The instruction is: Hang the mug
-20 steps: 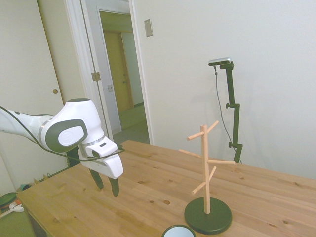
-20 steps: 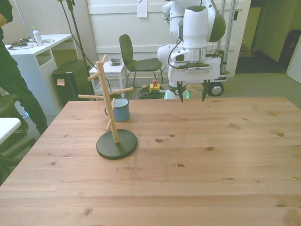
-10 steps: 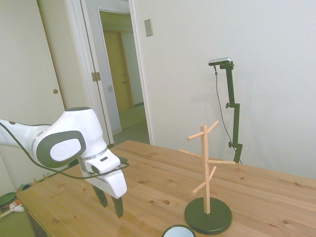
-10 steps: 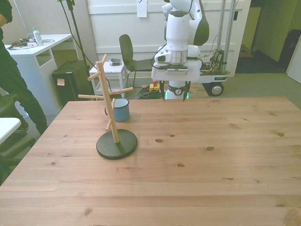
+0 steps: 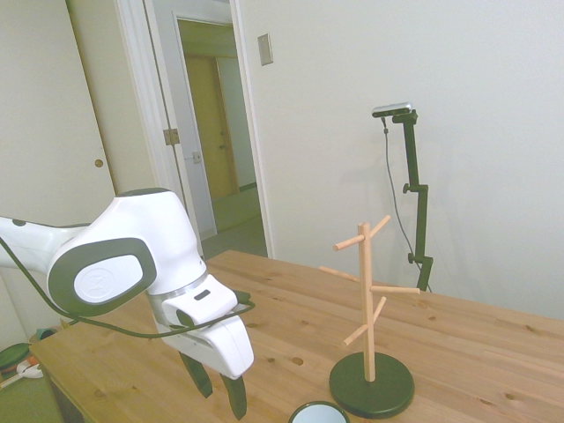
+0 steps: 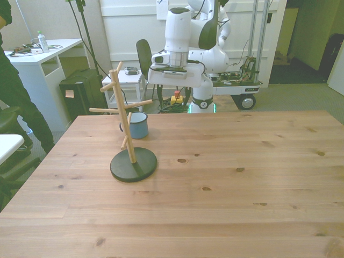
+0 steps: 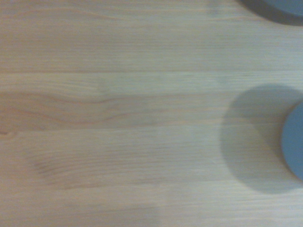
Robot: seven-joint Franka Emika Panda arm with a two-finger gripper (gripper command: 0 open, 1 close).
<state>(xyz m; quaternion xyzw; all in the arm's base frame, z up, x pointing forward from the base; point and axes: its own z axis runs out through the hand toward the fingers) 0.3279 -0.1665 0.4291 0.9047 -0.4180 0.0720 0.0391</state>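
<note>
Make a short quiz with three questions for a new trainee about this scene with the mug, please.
1. True or false: the mug hangs on a peg of the wooden peg tree.
2. In the front view, the mug stands: A) behind the tree, on the table; B) on the tree's dark base; C) in the hand.
3. Fill in: in the side view, the hand's fingers point ____ toward the table.

Key
1. False: it stands on the table.
2. A.
3. Down; the hand is empty and apart from the mug.
</note>
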